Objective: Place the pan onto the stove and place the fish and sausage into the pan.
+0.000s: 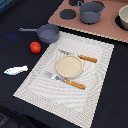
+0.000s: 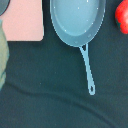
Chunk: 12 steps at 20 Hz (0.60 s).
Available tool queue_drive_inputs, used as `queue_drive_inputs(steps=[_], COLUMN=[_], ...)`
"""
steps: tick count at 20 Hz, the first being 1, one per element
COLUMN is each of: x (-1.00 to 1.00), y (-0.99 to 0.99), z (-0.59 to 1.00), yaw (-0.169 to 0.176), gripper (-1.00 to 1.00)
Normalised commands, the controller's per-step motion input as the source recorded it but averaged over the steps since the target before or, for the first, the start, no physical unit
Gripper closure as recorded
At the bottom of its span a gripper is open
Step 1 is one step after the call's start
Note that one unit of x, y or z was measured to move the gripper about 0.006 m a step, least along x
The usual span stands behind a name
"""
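Note:
The dark grey-blue pan (image 1: 48,33) sits on the black table between the stove and the placemat, and its long handle (image 1: 27,30) points to the exterior view's left. The wrist view looks straight down on the pan (image 2: 77,20) and its handle (image 2: 88,67). The red sausage (image 1: 35,47) lies just in front of the pan and shows at the edge of the wrist view (image 2: 122,15). The white fish (image 1: 16,70) lies further forward on the left. The tan stove (image 1: 85,22) with black burners is at the back right, and one of its corners shows in the wrist view (image 2: 22,20). A gripper finger shows at the left edge of the wrist view.
A grey pot (image 1: 91,11) with side handles stands on the stove. The pale woven placemat (image 1: 100,75) carries a round plate (image 1: 68,66), a knife (image 1: 80,58) and a fork (image 1: 67,81). A blurred greenish shape (image 2: 2,55) sits at the wrist view's edge.

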Motion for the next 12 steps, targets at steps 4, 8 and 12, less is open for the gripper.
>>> queue_drive_inputs(steps=[4,8,12], x=[-0.05,-0.26,-0.30], y=[-0.06,-0.28,-0.34], z=[-0.09,-0.38,-0.59], yaw=[0.000,0.000,-0.001], gripper=[-1.00,-1.00,-1.00])
